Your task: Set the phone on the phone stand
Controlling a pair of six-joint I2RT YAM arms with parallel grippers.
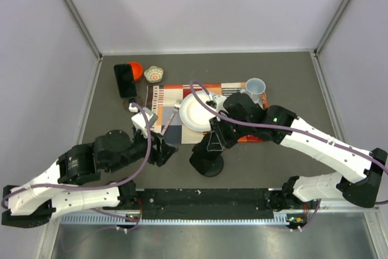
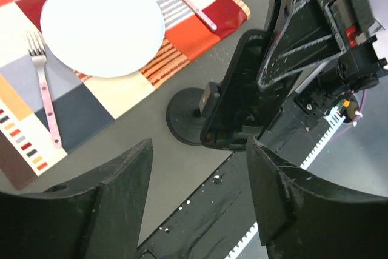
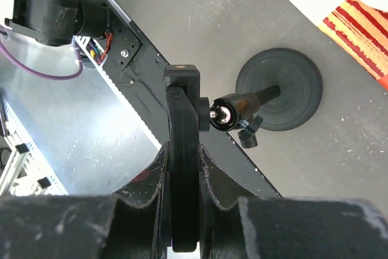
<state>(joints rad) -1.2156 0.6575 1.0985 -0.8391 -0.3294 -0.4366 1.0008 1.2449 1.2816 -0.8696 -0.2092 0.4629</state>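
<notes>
A black object (image 1: 125, 80) lies at the back left of the table, far from both grippers. A brown rounded edge peeks out under its near end. My left gripper (image 1: 168, 150) (image 2: 199, 150) hangs open and empty near the table's front, pointing at the black round-based phone stand. My right gripper (image 1: 215, 141) (image 3: 183, 156) is shut on the black phone, held against the stand's head.
A striped placemat (image 1: 163, 98) carries a white plate (image 1: 195, 113) (image 2: 102, 25) and a pink-handled fork (image 2: 45, 89). A white cup (image 1: 255, 86) stands at its far right corner. An orange object (image 1: 136, 70) and a small patterned bowl (image 1: 153, 75) sit beside the black object at the back left. A black rail (image 1: 206, 198) runs along the near edge.
</notes>
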